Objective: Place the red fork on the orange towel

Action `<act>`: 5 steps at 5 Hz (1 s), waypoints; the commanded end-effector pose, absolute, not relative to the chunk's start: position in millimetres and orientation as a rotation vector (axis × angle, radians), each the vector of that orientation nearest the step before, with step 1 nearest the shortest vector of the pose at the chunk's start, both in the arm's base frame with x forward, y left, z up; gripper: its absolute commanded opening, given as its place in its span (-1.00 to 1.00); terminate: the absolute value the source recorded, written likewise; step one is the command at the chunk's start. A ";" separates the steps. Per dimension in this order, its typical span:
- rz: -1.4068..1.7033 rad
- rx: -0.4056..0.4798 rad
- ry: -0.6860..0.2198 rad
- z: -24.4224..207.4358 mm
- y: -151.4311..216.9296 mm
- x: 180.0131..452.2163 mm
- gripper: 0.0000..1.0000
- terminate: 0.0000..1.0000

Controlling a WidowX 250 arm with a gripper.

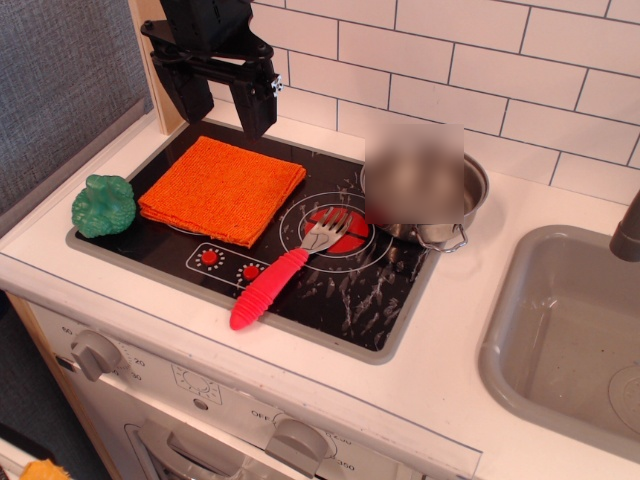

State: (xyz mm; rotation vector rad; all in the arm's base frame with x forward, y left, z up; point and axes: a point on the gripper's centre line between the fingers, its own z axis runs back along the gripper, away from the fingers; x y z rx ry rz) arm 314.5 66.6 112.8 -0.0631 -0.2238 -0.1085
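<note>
Nearest you, the oven front: two grey knobs (95,352) below the counter edge, not involved.

On the black cooktop (385,305), the red fork (283,272) lies flat, handle end toward the front edge and overhanging the grey frame a little, tines pointing back-right over the red burner ring. It is free; nothing touches it.

Just left of the tines, the orange towel (222,188) lies flat on the cooktop's left half, bare. Fork and towel are near but apart. The green toy (104,205) sits at the towel's left edge.

Behind the fork's head, a metal pot (452,222) at the right burner, partly blurred out.

Farthest back, the gripper (215,100) hangs above the towel's far corner, fingers spread apart, holding nothing.

Judgement: the task has not started; the step in hand is the approach to the fork. Your next move calls for travel forward and right, descent over the ribbed handle, jaws set across its width. Keep clear of the pot while you close in.
</note>
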 end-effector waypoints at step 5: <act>-0.238 -0.060 -0.041 37.5 13.6 285.6 1.00 -1.00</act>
